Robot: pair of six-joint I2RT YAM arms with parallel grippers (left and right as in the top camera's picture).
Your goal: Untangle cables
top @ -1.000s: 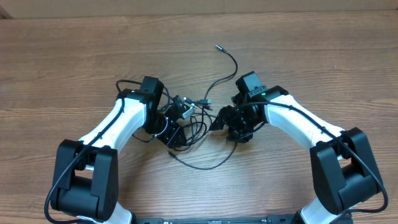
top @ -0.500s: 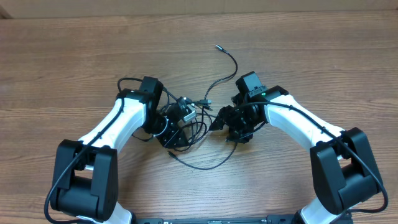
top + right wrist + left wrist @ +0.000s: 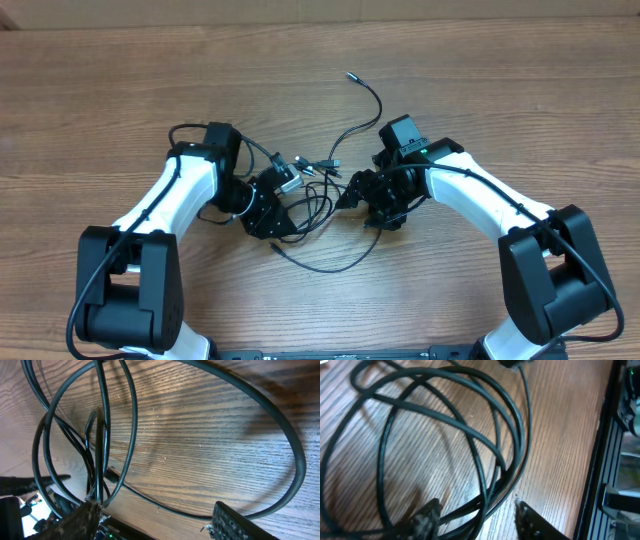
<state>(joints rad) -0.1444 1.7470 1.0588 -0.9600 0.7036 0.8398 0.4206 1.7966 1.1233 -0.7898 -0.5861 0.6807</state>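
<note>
Leftward goes the left arm [image 3: 180,190]: compared with a second ago, its wrist has swung out toward the left side of the table. The silver-white part on its gripper has shifted slightly the same way. The right arm [image 3: 470,190] sits where it was.

On the wooden table [image 3: 520,80], the cables [image 3: 318,195] lie in a tangle in the middle, between the two grippers. One strand climbs away from the knot to a small plug end [image 3: 351,75] that lies well clear of both arms. Another strand bows out toward the near edge in a wide loop [image 3: 335,266].

From the left wrist camera, the left gripper [image 3: 477,519] has its jaws apart, with a fingertip [image 3: 427,512] on either side of a bundle of cords crossing low between them. The strands run through the gap, and neither pad is seen pressing on them. Beyond the fingers, the cords fan out into several overlapping loops on the wood grain.

From the right wrist camera, the right gripper [image 3: 156,522] also has its jaws wide apart. Several strands gather and run down just beside the fingertip [image 3: 80,520] at the picture's left. Whether they touch it cannot be told. One large loop sweeps round and passes just above the other fingertip [image 3: 235,525].
</note>
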